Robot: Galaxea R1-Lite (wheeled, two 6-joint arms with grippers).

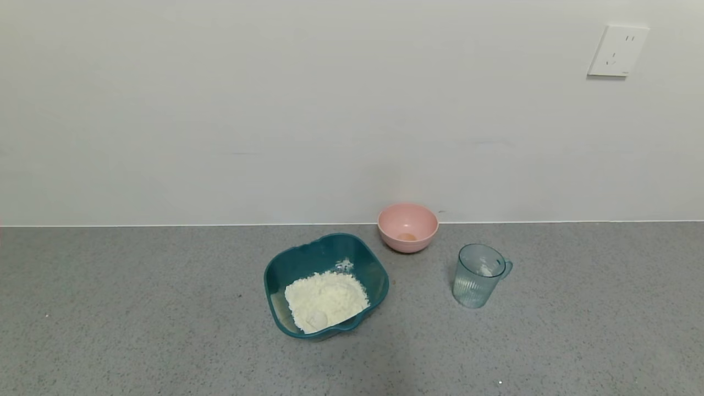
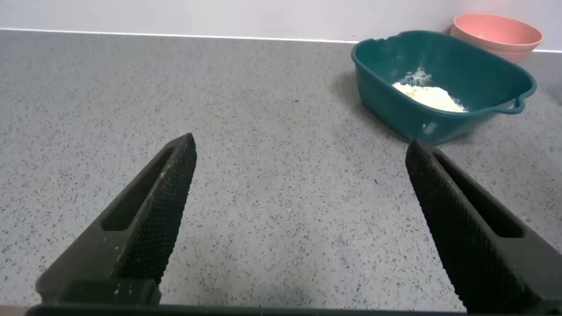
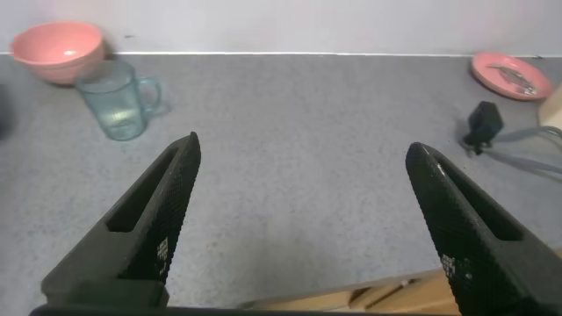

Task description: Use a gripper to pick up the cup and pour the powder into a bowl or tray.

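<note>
Your cup (image 1: 479, 275) stood upright on the grey desk (image 1: 137, 308), off to the right of the teal basin (image 1: 286, 264), with clear desk between them. Its small handle pointed away from the basin. Only a trace of white showed inside it, so I judge that it had little or nothing left to pour. The powder (image 1: 325, 300) lay as one heap in the basin, banked toward the near wall, with a thin dusting on the far wall. That suggests the pour was already done and the cup set down clear of the basin.

Behind the gap between basin and cup, against the wall, sat the pink bowl (image 1: 407, 226), with only a small tan spot at its bottom. It held none of the powder.

You had one cup, one basin, one heap of powder and one pink bowl within reach. Farther right of the cup, the right wrist camera also caught one pink plate (image 3: 511, 75) and one small black object (image 3: 483, 125).

Neither arm showed from the head camera, so both were drawn back. The left hand (image 2: 299, 219) hung spread wide over bare desk left of the basin, holding nothing. The right hand (image 3: 303, 219) was likewise spread and empty, right of the cup.
</note>
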